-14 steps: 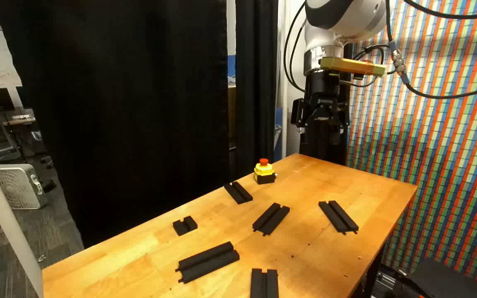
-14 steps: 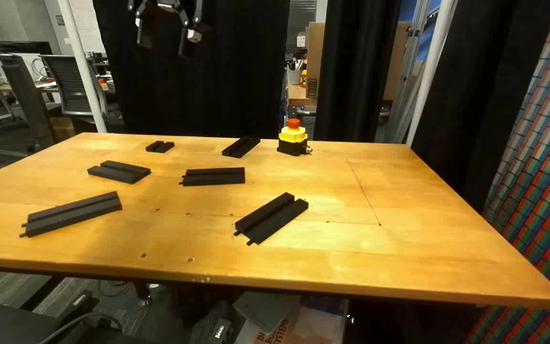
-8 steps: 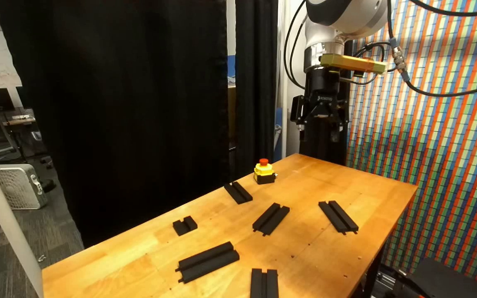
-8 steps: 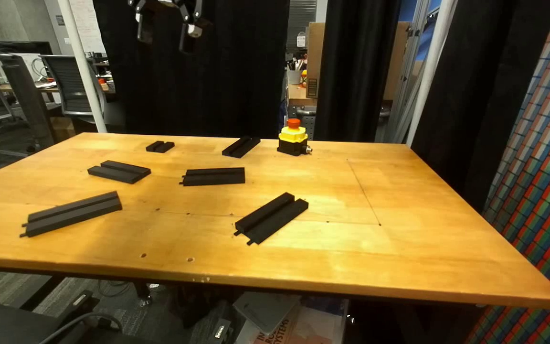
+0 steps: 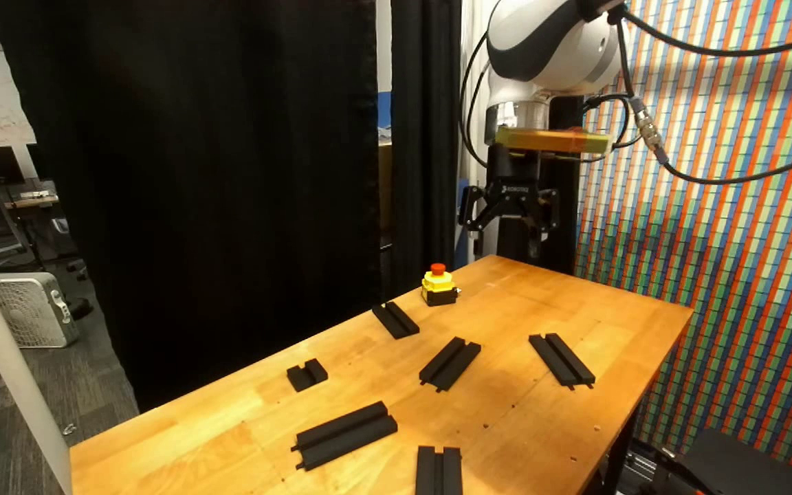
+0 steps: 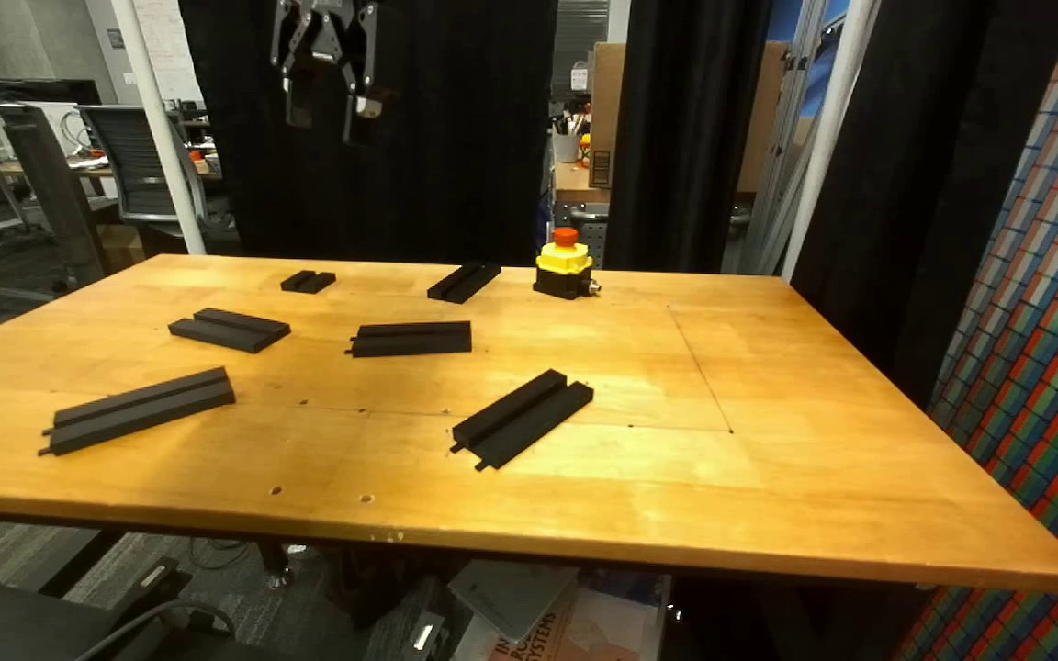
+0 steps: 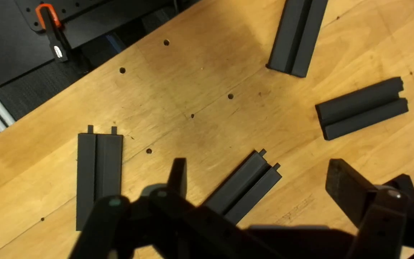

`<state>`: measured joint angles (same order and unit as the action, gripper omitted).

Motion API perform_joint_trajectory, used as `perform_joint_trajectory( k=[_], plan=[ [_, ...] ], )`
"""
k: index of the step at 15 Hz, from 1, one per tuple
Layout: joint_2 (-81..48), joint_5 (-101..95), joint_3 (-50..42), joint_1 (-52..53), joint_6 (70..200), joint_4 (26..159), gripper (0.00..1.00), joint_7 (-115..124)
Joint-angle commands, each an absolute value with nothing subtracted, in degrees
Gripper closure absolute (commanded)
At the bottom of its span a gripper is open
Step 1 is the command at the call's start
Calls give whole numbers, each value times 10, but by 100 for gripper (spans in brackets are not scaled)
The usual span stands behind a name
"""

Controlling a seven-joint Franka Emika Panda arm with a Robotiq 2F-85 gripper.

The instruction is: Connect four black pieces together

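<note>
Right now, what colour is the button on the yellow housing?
Red. The button shows best in an exterior view.

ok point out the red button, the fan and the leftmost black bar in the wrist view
Red button (image 6: 565,238): in an exterior view, on its cap.
Fan (image 5: 29,314): in an exterior view, on its grille.
Leftmost black bar (image 7: 100,174): in the wrist view, on its grooved top.

Wooden table (image 6: 658,491) | four long grooved black bars (image 6: 411,345) lie flat, apart from one another, at differing angles | shorter grooved black slab (image 6: 456,287) lies near red-topped yellow-and-black emergency-stop button (image 6: 564,263), upright | small grooved black block (image 6: 309,283) sits near same table edge as both
</note>
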<state>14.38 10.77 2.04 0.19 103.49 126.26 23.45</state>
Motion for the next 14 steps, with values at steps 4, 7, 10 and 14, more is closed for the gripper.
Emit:
perform_joint_trajectory(
  k=[4, 7, 10, 14],
  plan=[
    [80, 126, 56, 2, 1224, 1313, 0, 421],
    [48, 122, 57, 7, 1315, 1339, 0, 503],
    [12, 105, 55, 11, 1389, 1353, 0, 596],
    [-41, 60, 46, 22, 1447, 1348, 0, 723]
  ],
)
